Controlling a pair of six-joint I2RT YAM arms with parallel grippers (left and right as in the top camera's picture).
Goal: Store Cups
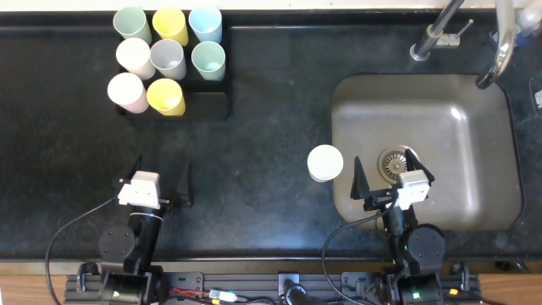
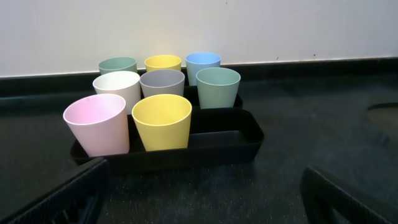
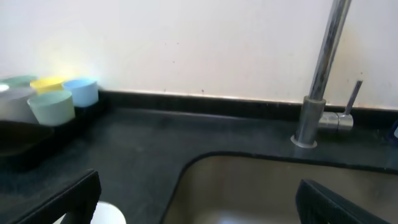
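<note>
Left gripper point(image 1: 161, 175) and right gripper point(image 1: 386, 167) both gape empty, white cup point(image 1: 325, 163) at right gripper's 9 o'clock, likely bound for tray point(image 1: 212, 104), bare at 5 o'clock.

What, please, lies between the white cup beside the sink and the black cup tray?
The stretch is bare: the top view shows plain dark countertop between the white cup and the black cup tray.

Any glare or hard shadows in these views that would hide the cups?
Top view: sheen on the steel sink, none on the racked cups in the tray; the white cup reads plainly against the dark counter. Left wrist view: even light, soft shadows inside the tray. Right wrist view: a bright glow on the wall behind the yellow cup.
</note>
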